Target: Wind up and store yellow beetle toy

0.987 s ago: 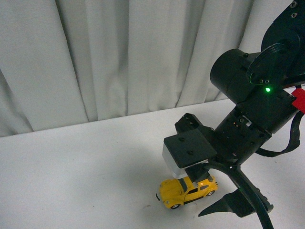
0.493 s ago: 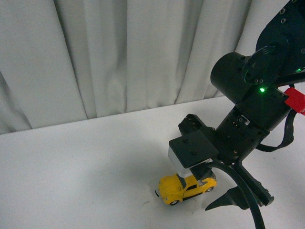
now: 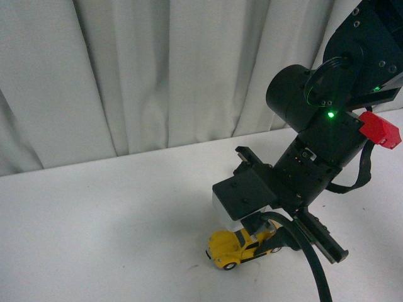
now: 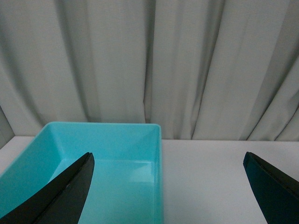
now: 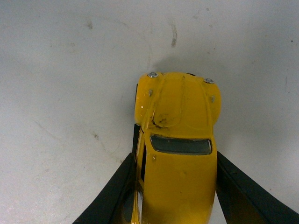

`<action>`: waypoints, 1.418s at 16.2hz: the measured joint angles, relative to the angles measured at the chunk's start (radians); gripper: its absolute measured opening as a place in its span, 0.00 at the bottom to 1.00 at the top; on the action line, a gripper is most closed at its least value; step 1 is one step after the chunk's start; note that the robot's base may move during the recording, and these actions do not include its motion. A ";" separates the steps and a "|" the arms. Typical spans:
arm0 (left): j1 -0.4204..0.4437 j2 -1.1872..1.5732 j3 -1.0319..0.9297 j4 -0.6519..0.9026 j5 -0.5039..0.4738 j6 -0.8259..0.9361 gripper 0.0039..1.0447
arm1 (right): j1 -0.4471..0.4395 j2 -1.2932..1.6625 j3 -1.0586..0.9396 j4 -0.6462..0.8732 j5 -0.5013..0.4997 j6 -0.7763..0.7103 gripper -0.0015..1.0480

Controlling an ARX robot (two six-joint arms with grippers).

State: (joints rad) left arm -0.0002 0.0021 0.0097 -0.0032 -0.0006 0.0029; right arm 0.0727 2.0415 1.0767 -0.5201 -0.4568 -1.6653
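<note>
The yellow beetle toy stands on the white table near the front right, its nose pointing left. My right gripper reaches down over its rear half and is shut on it. In the right wrist view the yellow beetle toy fills the middle, and both black fingers press against its sides behind the windscreen. My left gripper is open with nothing between its fingers; it hangs above the table beside a turquoise box. The left arm is out of the front view.
The turquoise box has an empty floor and stands close to a pale curtain. The same kind of curtain closes off the table's far edge in the front view. A black cable hangs off the right arm.
The right arm has shifted a little to the left and its gripper has closed on the toy. The gripper's lower finger, seen apart from the car a second ago, now sits against it.
</note>
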 joint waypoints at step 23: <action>0.000 0.000 0.000 0.000 0.000 0.000 0.94 | 0.037 -0.055 -0.132 0.189 0.029 0.199 0.38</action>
State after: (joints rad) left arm -0.0002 0.0021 0.0097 -0.0032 -0.0010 0.0029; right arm 0.1101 1.9865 0.9443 -0.3313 -0.4274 -1.4662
